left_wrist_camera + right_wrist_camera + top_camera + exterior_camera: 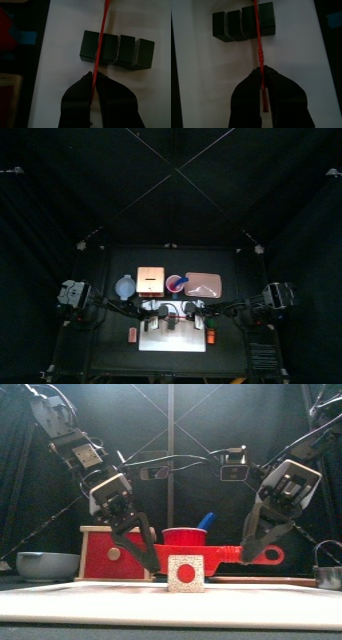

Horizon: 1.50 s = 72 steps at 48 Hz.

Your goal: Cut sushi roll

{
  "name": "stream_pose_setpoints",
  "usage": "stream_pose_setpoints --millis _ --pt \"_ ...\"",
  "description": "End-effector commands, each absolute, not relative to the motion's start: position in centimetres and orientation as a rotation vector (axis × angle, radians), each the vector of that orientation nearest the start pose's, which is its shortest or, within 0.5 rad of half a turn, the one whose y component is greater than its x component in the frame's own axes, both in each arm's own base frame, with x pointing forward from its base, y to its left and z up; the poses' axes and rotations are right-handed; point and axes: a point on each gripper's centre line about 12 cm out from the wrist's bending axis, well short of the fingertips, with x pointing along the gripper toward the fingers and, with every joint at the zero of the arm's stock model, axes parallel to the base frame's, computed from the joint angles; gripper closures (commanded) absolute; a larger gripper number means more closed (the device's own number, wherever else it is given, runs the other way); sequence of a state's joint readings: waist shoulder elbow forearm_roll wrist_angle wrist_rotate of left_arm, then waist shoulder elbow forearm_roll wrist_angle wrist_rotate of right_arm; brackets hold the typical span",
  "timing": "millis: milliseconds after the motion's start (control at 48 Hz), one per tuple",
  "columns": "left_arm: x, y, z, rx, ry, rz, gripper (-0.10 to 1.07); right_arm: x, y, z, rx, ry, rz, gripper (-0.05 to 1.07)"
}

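4 sushi roll (242,23) pieces in wrist views only.

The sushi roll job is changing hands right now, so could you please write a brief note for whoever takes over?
Left hand: shut on the red knife.
Right hand: shut on the same knife.
Sushi roll: on the white board, knife lying across it.
Done: the roll already shows separate pieces, at least three.
Left: the largest end piece is under the blade; probably press through, then lift the knife clear.

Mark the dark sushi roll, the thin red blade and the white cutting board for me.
Dark blocky sushi roll (90,45), left wrist view: its widest uncut piece.
Thin red blade (258,42), right wrist view: mid-length.
White cutting board (63,65), left wrist view: bare surface beside roll.
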<state>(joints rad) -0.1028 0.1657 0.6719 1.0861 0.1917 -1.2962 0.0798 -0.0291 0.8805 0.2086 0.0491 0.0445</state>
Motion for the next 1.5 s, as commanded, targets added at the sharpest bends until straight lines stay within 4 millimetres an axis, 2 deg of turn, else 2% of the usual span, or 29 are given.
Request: stream_pose_setpoints --millis 0,167,333,500,708,854,938,1146,1479 --pt "37.0 -1.2 9.1 -0.089 0.937 0.202 0.52 32.0 2.9 10.9 0.203 0.913 -0.025 0.67" --pt "36.8 -1.4 8.5 -0.084 0.953 0.198 0.52 32.1 2.9 10.6 0.202 0.922 -0.026 0.67" --pt "36.8 -1.1 9.1 -0.069 0.948 0.229 0.52 31.9 2.6 11.9 0.181 0.900 -0.017 0.67" --pt "36.6 0.2 10.2 -0.025 0.941 0.309 0.52 31.5 1.3 13.6 0.143 0.883 -0.025 0.67" --pt "36.5 0.2 11.5 -0.019 0.913 0.318 0.52 31.4 0.8 15.3 0.121 0.836 -0.026 0.68" --pt "36.3 -0.8 12.8 -0.023 0.877 0.285 0.52 31.3 1.3 16.8 0.125 0.791 -0.010 0.68" --pt "36.2 -2.1 13.4 -0.015 0.860 0.243 0.52 31.2 2.6 17.4 0.128 0.774 0.026 0.68" --pt "36.2 -4.7 13.1 -0.022 0.853 0.145 0.52 30.8 5.3 17.4 0.134 0.783 0.096 0.68" --pt "36.0 -4.5 11.1 -0.042 0.912 0.166 0.52 30.6 5.6 15.9 0.152 0.832 0.093 0.68"
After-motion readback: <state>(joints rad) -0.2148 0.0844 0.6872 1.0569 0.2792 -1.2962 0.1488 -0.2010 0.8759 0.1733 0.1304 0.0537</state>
